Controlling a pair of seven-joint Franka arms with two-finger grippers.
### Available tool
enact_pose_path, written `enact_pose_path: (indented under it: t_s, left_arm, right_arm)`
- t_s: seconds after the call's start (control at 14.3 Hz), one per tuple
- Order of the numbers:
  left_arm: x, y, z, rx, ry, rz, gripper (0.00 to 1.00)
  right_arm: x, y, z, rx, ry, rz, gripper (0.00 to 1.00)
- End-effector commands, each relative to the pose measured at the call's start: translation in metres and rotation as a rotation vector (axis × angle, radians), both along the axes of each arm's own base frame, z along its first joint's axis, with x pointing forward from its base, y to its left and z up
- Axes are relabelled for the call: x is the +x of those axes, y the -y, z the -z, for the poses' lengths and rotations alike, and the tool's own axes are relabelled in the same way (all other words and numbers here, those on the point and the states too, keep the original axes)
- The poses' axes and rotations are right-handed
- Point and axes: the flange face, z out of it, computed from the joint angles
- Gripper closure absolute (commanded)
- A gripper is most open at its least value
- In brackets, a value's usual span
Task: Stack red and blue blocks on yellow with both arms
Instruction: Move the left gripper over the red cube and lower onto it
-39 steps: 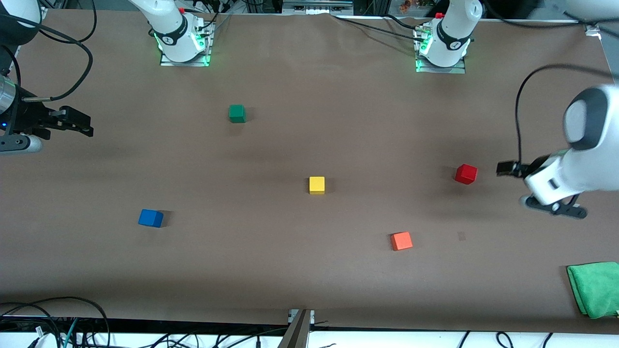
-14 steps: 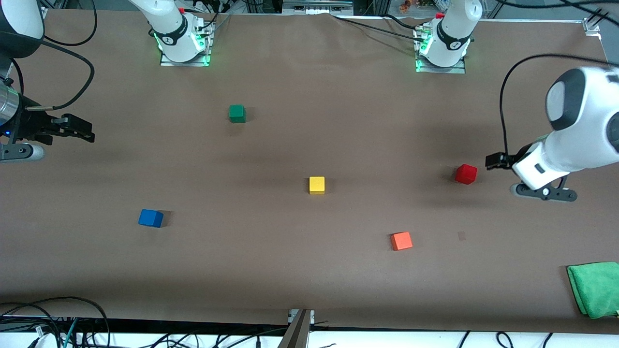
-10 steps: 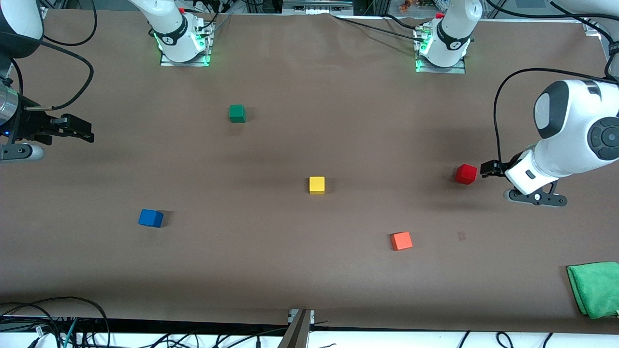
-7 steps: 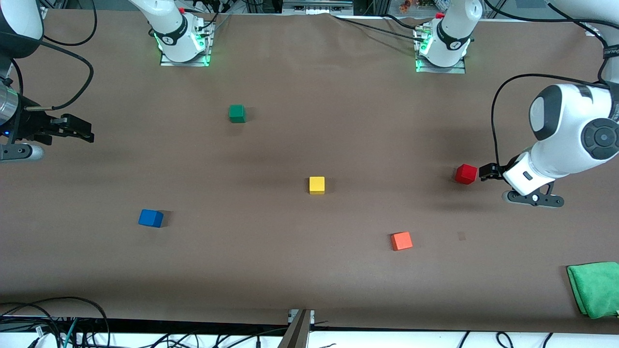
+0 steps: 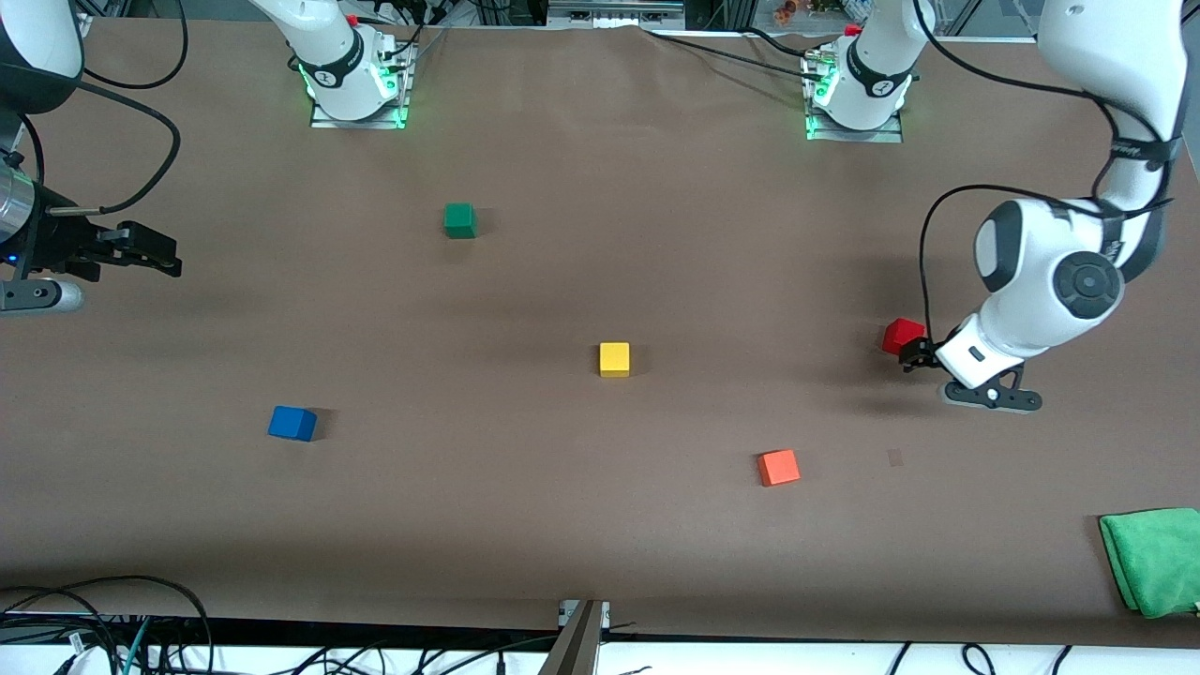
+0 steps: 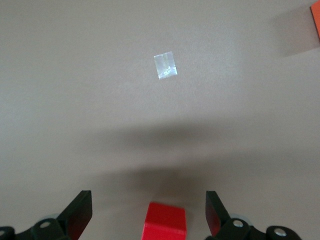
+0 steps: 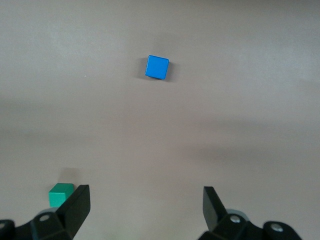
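Note:
The red block (image 5: 902, 335) sits on the table toward the left arm's end. My left gripper (image 5: 919, 354) hangs right over it, open. In the left wrist view the red block (image 6: 165, 222) shows between the spread fingers of the left gripper (image 6: 148, 200) and touches neither. The yellow cube (image 5: 614, 359) stands mid-table. Nearer the front camera, toward the right arm's end, lies the blue block (image 5: 292, 424). My right gripper (image 5: 155, 251) waits open over that end of the table; its wrist view shows the blue block (image 7: 157, 67) well clear of the right gripper (image 7: 145, 192).
A green cube (image 5: 459, 220) lies closer to the robot bases than the yellow one. An orange-red cube (image 5: 778, 467) lies nearer the front camera than the red block. A green cloth (image 5: 1153, 561) sits at the table corner. A small tape patch (image 6: 165, 65) marks the paper.
The left arm has swung in from the table's end and brought its open gripper over the red block. The right arm and all cubes have stayed put.

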Motion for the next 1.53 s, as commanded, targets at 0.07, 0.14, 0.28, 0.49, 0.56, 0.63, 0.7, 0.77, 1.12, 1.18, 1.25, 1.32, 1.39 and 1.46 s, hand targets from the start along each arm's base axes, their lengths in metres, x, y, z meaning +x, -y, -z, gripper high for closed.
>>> enact_pose_path:
  t_s: [0.07, 0.14, 0.28, 0.49, 0.56, 0.63, 0.7, 0.77, 1.12, 1.18, 1.25, 1.32, 1.39, 1.46]
  left_arm:
    - [-0.023, 0.003, -0.016, 0.01, 0.009, -0.054, 0.0]
    - [-0.03, 0.009, -0.025, 0.016, -0.04, -0.069, 0.0]
    - [-0.053, 0.019, -0.03, 0.018, -0.092, -0.054, 0.0]
    - [-0.067, 0.018, -0.009, 0.014, -0.087, -0.051, 0.0]
    - [-0.068, 0.014, 0.002, 0.009, -0.068, -0.046, 0.0]
    - [-0.068, 0.013, 0.017, 0.004, -0.05, -0.041, 0.0]
    - [-0.066, 0.008, 0.03, -0.001, -0.034, -0.05, 0.0]
    - [-0.066, 0.003, 0.043, -0.004, -0.033, -0.059, 0.0]
    - [-0.062, -0.023, 0.045, 0.021, -0.021, 0.013, 0.0]
    - [-0.062, -0.03, 0.044, 0.022, -0.021, 0.03, 0.0]
    - [-0.062, -0.031, 0.045, 0.022, -0.024, 0.027, 0.0]
    - [-0.062, -0.029, 0.044, 0.021, -0.022, 0.013, 0.0]
    - [-0.062, -0.028, 0.044, 0.021, -0.022, 0.009, 0.0]
    - [-0.062, -0.028, 0.044, 0.022, -0.022, 0.01, 0.0]
  right_arm:
    - [0.002, 0.004, 0.004, -0.011, -0.004, -0.002, 0.0]
    - [0.002, 0.005, 0.004, -0.01, -0.004, -0.002, 0.0]
    - [0.002, 0.007, 0.004, -0.01, -0.004, 0.0, 0.0]
    - [0.001, 0.007, 0.005, -0.01, -0.007, 0.003, 0.0]
    - [0.002, 0.007, 0.004, -0.01, -0.004, 0.001, 0.0]
    - [0.002, 0.007, 0.004, -0.01, -0.004, 0.001, 0.0]
    - [0.002, 0.007, 0.004, -0.01, -0.004, 0.001, 0.0]
    - [0.002, 0.007, 0.006, -0.01, -0.008, 0.001, 0.0]
    - [0.002, 0.014, 0.006, -0.01, -0.01, 0.012, 0.0]
    - [0.002, 0.014, 0.006, -0.01, -0.01, 0.012, 0.0]
    - [0.002, 0.014, 0.006, -0.01, -0.01, 0.012, 0.0]
    - [0.002, 0.014, 0.006, -0.01, -0.01, 0.012, 0.0]
    - [0.002, 0.014, 0.006, -0.01, -0.01, 0.012, 0.0]
    - [0.002, 0.014, 0.006, -0.01, -0.01, 0.012, 0.0]
